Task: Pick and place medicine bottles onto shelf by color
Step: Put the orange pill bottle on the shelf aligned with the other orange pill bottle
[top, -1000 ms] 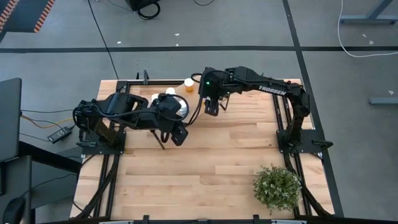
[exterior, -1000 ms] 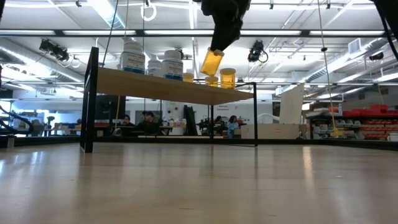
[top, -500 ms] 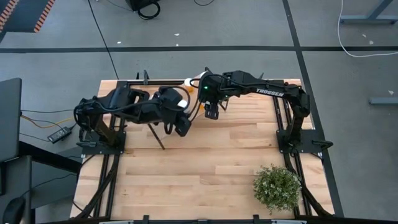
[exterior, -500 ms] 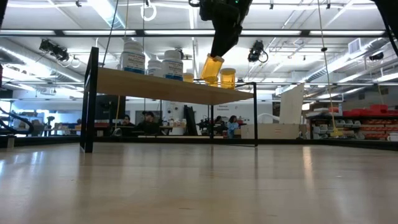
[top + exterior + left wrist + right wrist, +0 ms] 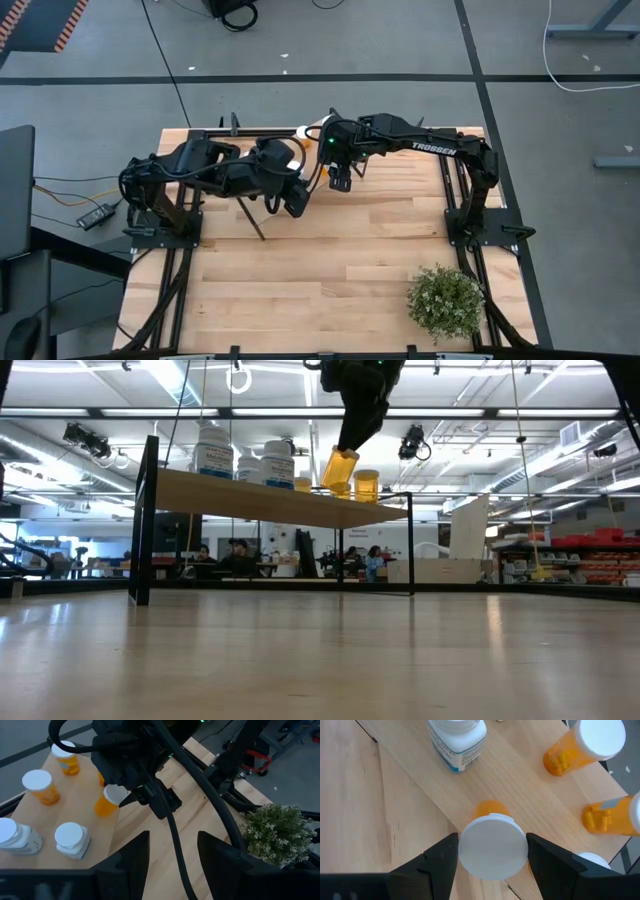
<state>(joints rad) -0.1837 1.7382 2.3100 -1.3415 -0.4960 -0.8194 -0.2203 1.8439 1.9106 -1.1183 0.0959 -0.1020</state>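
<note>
I see my right hand (image 5: 492, 851) pinching a translucent orange medicine bottle with a white cap (image 5: 340, 468), holding it tilted with its base touching or just above the slanted light-wood shelf on a black frame (image 5: 262, 501), near that shelf's right end beside another orange bottle (image 5: 366, 485). My left hand (image 5: 172, 851) hovers over the tabletop (image 5: 330, 260) just beside the shelf, fingers spread, holding nothing.

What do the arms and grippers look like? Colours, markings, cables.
Both arms are black with jointed links. The right arm carries white TROSSEN lettering and a green light near its wrist. Black cables loop along the left arm. The left gripper has dark, flat, angular fingers.
</note>
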